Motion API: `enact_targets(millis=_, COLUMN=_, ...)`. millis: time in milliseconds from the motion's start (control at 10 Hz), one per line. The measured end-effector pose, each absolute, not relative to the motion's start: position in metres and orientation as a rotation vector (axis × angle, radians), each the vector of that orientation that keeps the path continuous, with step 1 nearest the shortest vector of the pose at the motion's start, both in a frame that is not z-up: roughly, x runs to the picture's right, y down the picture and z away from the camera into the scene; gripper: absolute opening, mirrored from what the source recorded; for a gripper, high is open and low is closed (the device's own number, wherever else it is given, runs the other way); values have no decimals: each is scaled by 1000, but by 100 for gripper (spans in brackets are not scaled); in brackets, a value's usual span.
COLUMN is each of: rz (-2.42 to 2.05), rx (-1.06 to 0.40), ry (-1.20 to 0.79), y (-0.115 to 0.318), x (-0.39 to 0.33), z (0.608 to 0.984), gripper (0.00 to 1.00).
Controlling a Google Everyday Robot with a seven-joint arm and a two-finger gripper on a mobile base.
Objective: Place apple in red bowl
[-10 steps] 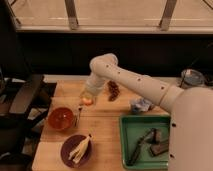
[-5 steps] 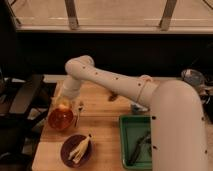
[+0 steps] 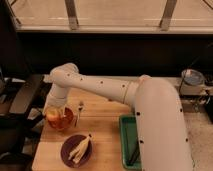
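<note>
Now the arm has swung further left than half a second ago, when it already hung over the red bowl (image 3: 61, 120); a second ago it was well back over the middle of the bench (image 3: 102, 117) with the apple (image 3: 53, 116) at its tip. The apple has travelled with it and sits at the bowl's left side, low inside or just above the rim; whether it rests on the bowl's floor cannot be told. The tool (image 3: 54, 111) is right at the apple, directly over the bowl. Whether it is clenched on the fruit or has let go cannot be told from this view.

That puts the task near its end: the carry looks finished, and what seems left is the release and a clean lift away.

The arm reaches from the robot's body at the right, runs leftward across the bench, bends sharply at a raised joint and drops steeply to the bowl. The purple plate (image 3: 66, 150) with its banana peel (image 3: 80, 148) lies just in front of the bowl.
</note>
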State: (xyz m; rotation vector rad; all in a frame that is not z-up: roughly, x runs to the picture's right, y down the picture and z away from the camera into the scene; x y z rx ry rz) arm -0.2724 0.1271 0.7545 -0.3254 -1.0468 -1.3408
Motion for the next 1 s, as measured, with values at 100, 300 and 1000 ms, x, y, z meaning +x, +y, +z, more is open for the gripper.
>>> enact_targets(millis=100, rz=-1330, rx=-337, ry=-1039, y=127, x=-268, z=762, gripper=55)
enact_targets(millis=300, rz=-1308, rx=-347, ry=-1024, y=123, x=-260, z=770, gripper=74)
enact_targets(millis=1000, rz=-1281, rx=-356, ry=-1020, y=117, x=-250, z=777, gripper=80)
